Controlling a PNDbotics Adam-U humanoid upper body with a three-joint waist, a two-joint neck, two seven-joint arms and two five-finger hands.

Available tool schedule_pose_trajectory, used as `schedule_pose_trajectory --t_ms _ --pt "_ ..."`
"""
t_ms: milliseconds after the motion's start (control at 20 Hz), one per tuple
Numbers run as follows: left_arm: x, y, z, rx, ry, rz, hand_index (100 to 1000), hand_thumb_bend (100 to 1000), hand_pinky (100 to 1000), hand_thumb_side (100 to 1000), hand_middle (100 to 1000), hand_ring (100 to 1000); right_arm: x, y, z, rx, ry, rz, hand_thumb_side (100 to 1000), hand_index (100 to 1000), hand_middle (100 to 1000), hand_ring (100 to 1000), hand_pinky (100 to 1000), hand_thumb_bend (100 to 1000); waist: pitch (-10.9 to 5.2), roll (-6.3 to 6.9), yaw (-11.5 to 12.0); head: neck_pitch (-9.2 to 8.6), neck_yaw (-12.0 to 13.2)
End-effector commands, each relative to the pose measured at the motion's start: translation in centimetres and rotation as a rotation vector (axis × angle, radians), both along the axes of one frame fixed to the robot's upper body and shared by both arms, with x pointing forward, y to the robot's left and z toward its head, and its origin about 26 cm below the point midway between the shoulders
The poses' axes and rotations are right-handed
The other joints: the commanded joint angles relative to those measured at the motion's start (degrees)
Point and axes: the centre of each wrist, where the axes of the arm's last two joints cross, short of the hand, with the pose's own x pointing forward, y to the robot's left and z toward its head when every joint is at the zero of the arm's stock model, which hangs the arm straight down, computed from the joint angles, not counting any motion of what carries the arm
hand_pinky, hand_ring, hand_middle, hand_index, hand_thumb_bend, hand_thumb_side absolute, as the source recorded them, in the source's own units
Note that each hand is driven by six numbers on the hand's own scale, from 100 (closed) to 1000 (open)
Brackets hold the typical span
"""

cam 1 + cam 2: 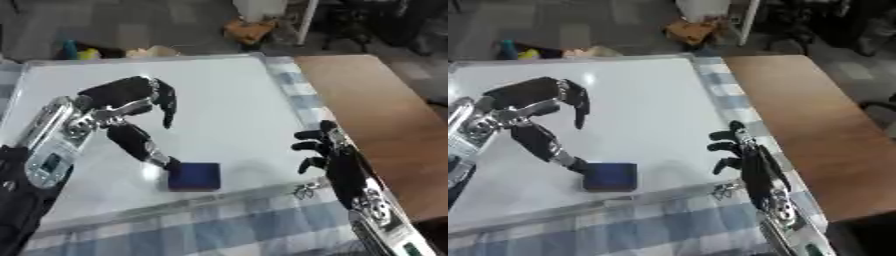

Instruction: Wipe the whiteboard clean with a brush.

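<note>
A white whiteboard (219,95) lies flat on the table and looks blank. A dark blue rectangular brush (194,176) rests on it near the front edge. My left hand (131,97) hovers over the board just left of the brush, fingers spread and arched, thumb tip (168,162) above the brush's left side. It holds nothing. My right hand (331,155) stands at the board's right front corner, fingers relaxed and slightly bent, empty.
A blue-and-white checked cloth (219,225) covers the table under the board. A brown wooden tabletop (376,115) adjoins on the right. Small coloured items (79,50) and a brown object (249,27) lie on the floor beyond the far edge.
</note>
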Motion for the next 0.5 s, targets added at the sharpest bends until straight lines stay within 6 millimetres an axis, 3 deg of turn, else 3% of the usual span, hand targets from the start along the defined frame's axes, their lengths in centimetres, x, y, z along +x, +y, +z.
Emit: schedule_pose_trajectory --t_ms 50,500 --pt "-0.7 1.9 1.7 -0.063 -0.04 0.055 497 1000 695 654 585 630 0.2 -0.6 0.5 -0.022 -0.023 -0.014 1000 662 709 692 381 100 -0.85 0.27 0.1 -0.25 -0.3" --pt "-2.4 5.6 1.8 -0.183 0.0 0.19 503 1000 682 617 575 615 0.2 -0.8 0.5 -0.023 -0.023 -0.022 1000 662 709 692 381 100 -1.23 0.62 0.7 -0.37 -0.5"
